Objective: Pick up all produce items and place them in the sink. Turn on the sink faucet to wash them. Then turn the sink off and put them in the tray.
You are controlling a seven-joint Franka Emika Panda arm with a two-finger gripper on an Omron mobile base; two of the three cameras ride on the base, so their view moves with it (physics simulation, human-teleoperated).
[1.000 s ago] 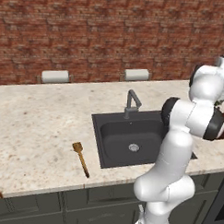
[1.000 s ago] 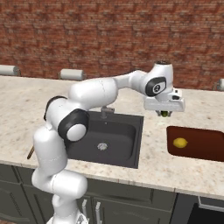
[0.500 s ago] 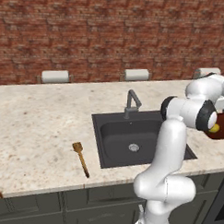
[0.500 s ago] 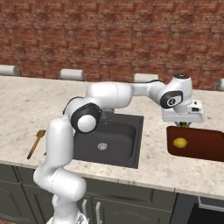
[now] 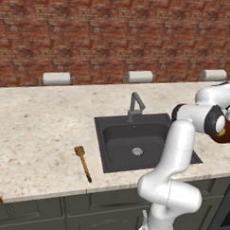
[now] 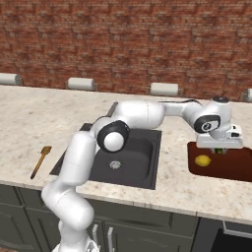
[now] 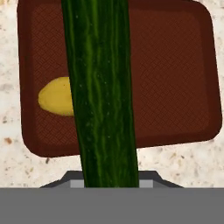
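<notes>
Brick wall [image 5: 115, 36] runs behind a speckled stone counter [image 5: 40, 128]; dark green cabinets [image 6: 147, 231] below it.

White arm [image 6: 142, 114] reaches from the base across the sink to the right end of the counter, hand over the tray.

Sink [image 5: 120, 143]: square, nearly black, set into the counter, small silver drain [image 5: 137, 151] at centre. Basin holds no produce.

Tray [image 7: 175, 78]: dark reddish-brown, shallow, low rim, on the counter to the right of the sink, apart from it. In the right base view it sits under the hand [image 6: 231, 165].

Cucumber [image 7: 103, 96]: long, dark green, clamped in the closed gripper [image 6: 219, 148]. In the hand view it runs from the bottom edge up past the tray's far rim, crossing the tray's left half. Whether it touches the tray floor cannot be told.

Faucet [image 5: 135, 106]: grey post with angled spout, at the sink's back edge.

Wooden spoon [image 5: 83, 163]: brown, flat on the counter left of the sink, near the front edge.

Yellow piece [image 7: 54, 97]: small, rounded, lying in the tray, partly hidden behind the cucumber; seen also at the tray's left part [image 6: 202, 160].
</notes>
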